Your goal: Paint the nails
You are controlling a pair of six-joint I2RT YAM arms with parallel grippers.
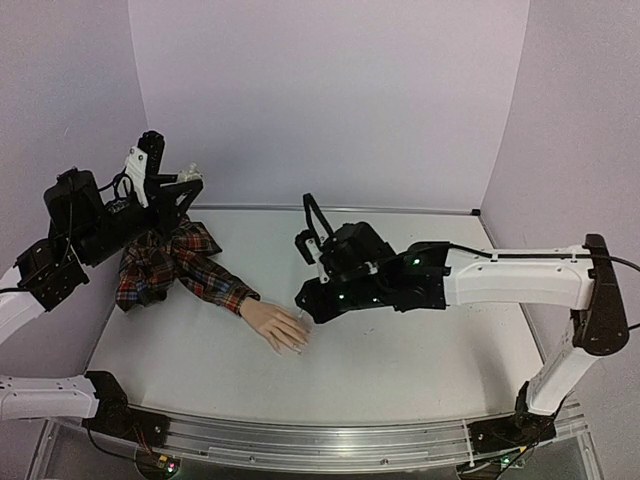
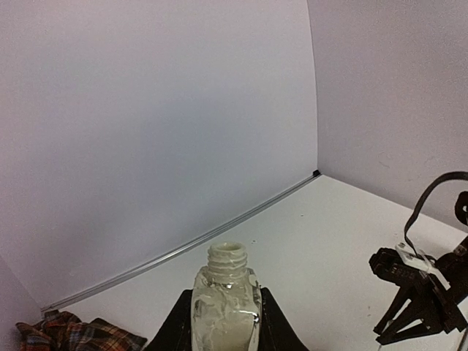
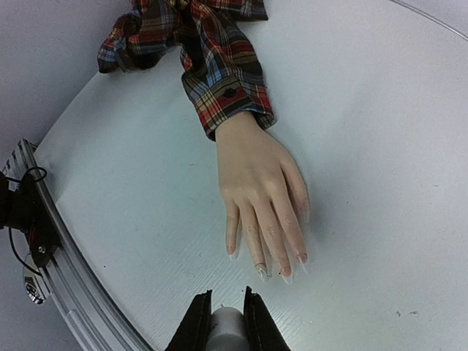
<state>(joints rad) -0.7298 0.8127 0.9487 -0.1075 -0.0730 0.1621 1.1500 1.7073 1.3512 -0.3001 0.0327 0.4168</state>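
A pale mannequin hand (image 1: 272,322) (image 3: 256,175) in a red plaid sleeve (image 1: 190,262) (image 3: 219,80) lies palm down on the white table. Its nails (image 3: 285,272) point toward my right gripper (image 3: 227,301). That gripper is shut on a grey-white cylindrical cap (image 3: 228,329), just short of the fingertips. From above, the right gripper (image 1: 304,300) hovers close over the nails (image 1: 300,343). My left gripper (image 1: 188,180) (image 2: 225,292) is raised at the back left. It is shut on a small open bottle (image 2: 225,314) of whitish polish, held upright.
A metal rail (image 1: 330,440) (image 3: 66,278) runs along the table's near edge. Lilac walls meet the table at a back seam (image 1: 340,208). The sleeve's loose end is bunched under the left arm. The right arm's black cable (image 1: 315,215) loops above its wrist.
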